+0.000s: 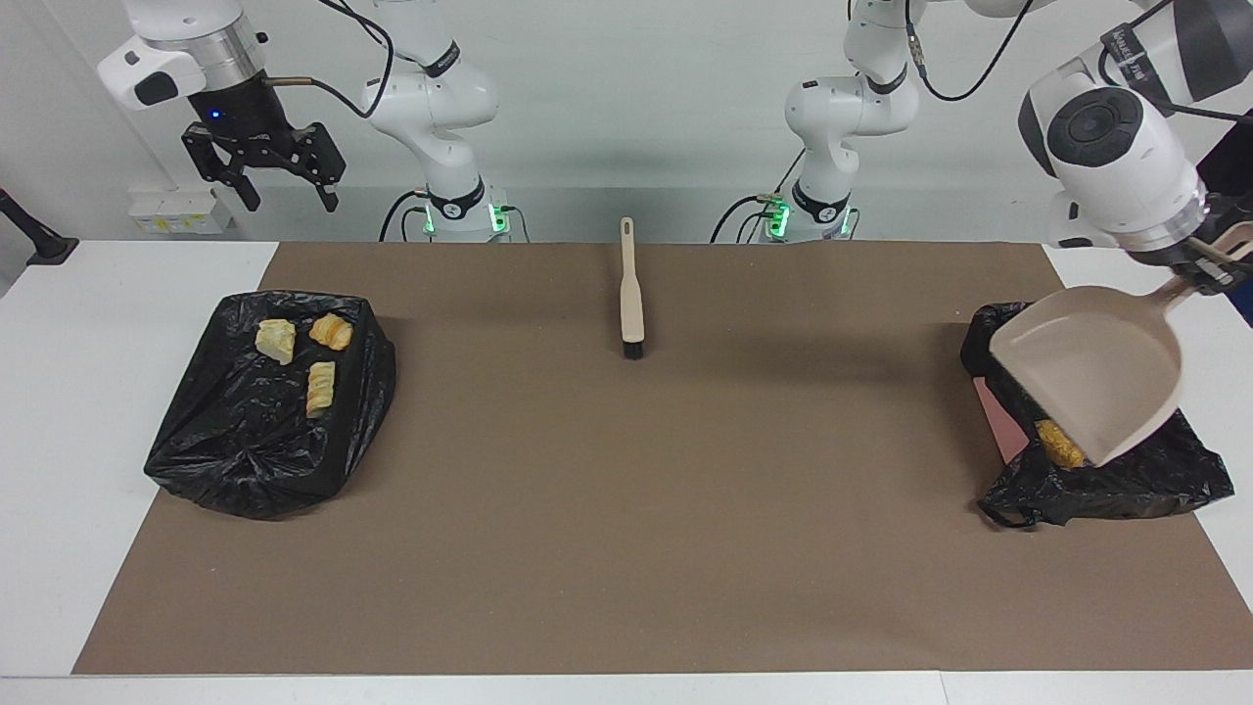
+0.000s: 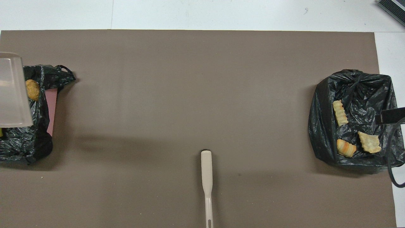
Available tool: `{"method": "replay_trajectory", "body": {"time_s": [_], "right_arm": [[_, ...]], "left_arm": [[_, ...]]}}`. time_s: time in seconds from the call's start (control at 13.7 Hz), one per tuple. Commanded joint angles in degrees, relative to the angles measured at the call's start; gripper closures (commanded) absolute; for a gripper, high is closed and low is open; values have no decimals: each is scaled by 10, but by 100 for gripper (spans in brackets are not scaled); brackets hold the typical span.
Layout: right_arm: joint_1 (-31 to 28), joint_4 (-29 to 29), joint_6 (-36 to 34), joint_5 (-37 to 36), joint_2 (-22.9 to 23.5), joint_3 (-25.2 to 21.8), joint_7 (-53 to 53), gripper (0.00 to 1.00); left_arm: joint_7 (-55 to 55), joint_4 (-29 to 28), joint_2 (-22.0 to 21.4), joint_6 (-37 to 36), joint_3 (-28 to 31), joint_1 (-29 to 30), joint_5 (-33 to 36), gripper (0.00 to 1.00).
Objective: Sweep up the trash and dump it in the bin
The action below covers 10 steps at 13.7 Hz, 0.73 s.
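My left gripper (image 1: 1206, 266) is shut on the handle of the beige dustpan (image 1: 1087, 367), which is tilted mouth-down over the black-bagged bin (image 1: 1126, 490) at the left arm's end. An orange lump of trash (image 1: 1060, 443) lies in that bin under the pan's lip; it also shows in the overhead view (image 2: 32, 89) beside the pan (image 2: 11, 91). Three tan-to-orange trash pieces (image 1: 320, 388) lie on the other black-bagged bin (image 1: 245, 460) at the right arm's end. My right gripper (image 1: 284, 201) is open and empty, raised over that bin.
The beige brush (image 1: 632, 294) lies on the brown mat (image 1: 626, 529) mid-table, near the robots, bristles pointing away from them. A pink surface (image 1: 998, 416) shows at the left-end bin's edge.
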Motion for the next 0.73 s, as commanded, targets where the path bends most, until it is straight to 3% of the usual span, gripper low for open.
{"method": "replay_trajectory", "body": {"time_s": [0.0, 0.15, 0.29, 0.51, 0.66], "right_arm": [[-13, -4, 2, -5, -5, 8, -15, 0], [-32, -4, 7, 0, -4, 21, -13, 0], [-88, -4, 7, 2, -4, 86, -13, 0], [-45, -5, 2, 1, -6, 45, -11, 0], [-50, -5, 3, 1, -7, 44, -11, 0]], "left_arm": [[-132, 0, -9, -40, 5, -33, -100, 100], [-266, -7, -18, -52, 4, -49, -185, 100], [-381, -11, -23, -55, 4, -68, -264, 100], [-485, -11, -26, -69, 4, -104, -365, 100], [-549, -14, -30, -77, 4, -138, -405, 100]]}}
